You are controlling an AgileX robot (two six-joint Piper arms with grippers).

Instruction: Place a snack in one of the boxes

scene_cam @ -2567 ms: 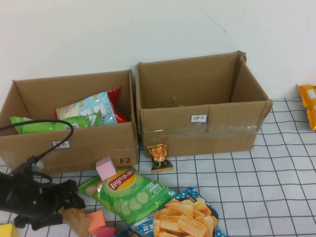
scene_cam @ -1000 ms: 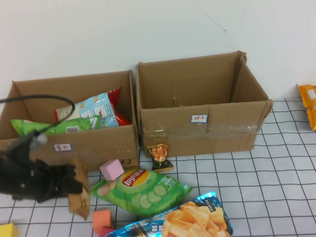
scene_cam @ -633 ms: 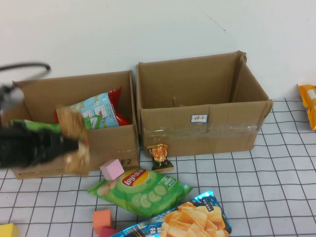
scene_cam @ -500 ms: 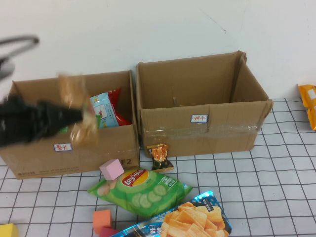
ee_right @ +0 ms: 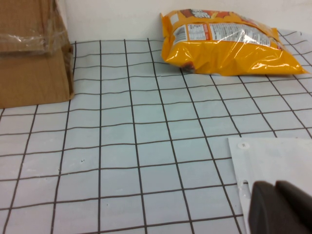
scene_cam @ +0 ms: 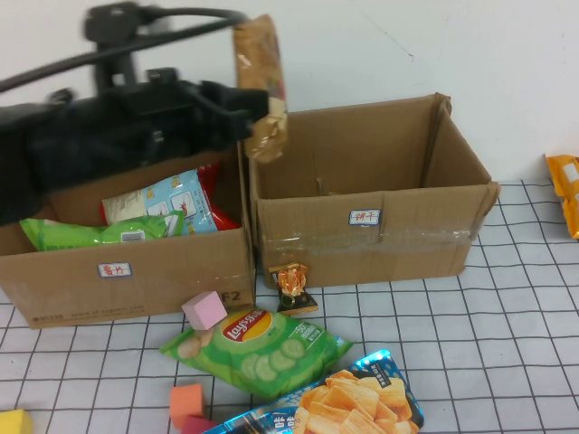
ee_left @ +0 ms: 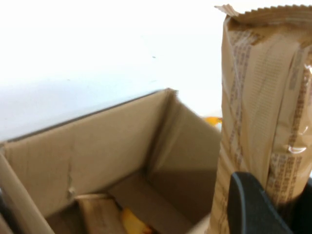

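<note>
My left gripper (scene_cam: 244,108) is shut on a brown snack packet (scene_cam: 260,86) and holds it upright in the air above the near-left corner of the right cardboard box (scene_cam: 371,194). In the left wrist view the packet (ee_left: 263,97) stands between my fingers (ee_left: 248,204), with the open right box (ee_left: 97,151) below it. The left box (scene_cam: 136,271) holds several snack bags, among them a light blue one (scene_cam: 167,203). My right gripper (ee_right: 280,207) is shut and empty, low over a white plate (ee_right: 273,161); it does not show in the high view.
On the table in front of the boxes lie a green Lay's bag (scene_cam: 258,348), a blue chips bag (scene_cam: 335,402), a small orange figurine (scene_cam: 292,285), a pink cube (scene_cam: 204,309) and an orange cube (scene_cam: 185,400). An orange-yellow bag (ee_right: 229,41) lies at the far right.
My left arm has lifted the brown packet from the table in front of the left box, up and to the right, over the left box to the right box's corner.
</note>
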